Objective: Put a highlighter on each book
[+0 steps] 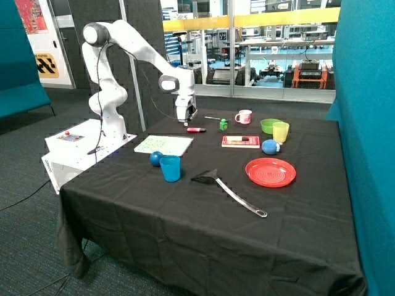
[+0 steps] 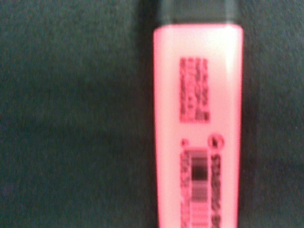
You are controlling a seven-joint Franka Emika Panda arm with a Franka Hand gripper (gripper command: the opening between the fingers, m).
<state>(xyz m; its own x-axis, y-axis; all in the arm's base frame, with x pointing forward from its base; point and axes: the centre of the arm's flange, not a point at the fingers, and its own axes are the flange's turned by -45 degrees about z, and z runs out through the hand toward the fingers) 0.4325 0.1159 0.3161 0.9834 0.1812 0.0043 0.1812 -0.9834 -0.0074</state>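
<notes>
The red highlighter (image 1: 196, 129) lies flat on the black cloth between the two books. It fills the wrist view (image 2: 198, 128), pink-red with a black cap, close below the camera. My gripper (image 1: 185, 116) hangs just above and beside it, near the table's far edge. The white book speckled green (image 1: 163, 145) lies flat near the robot's base with nothing on it. The small red book (image 1: 241, 142) lies further along, and a pale stubby pen with a dark end (image 1: 239, 139), seemingly the yellow highlighter, rests on it.
A thin pen (image 1: 213, 118), a green cube (image 1: 223, 124) and a pink mug (image 1: 244, 116) sit near the far edge. A green bowl (image 1: 270, 125), yellow cup (image 1: 281, 131), blue ball (image 1: 270, 147), red plate (image 1: 270, 171), spatula (image 1: 228, 188), blue cup (image 1: 170, 168) and a second blue ball (image 1: 155, 158) stand around.
</notes>
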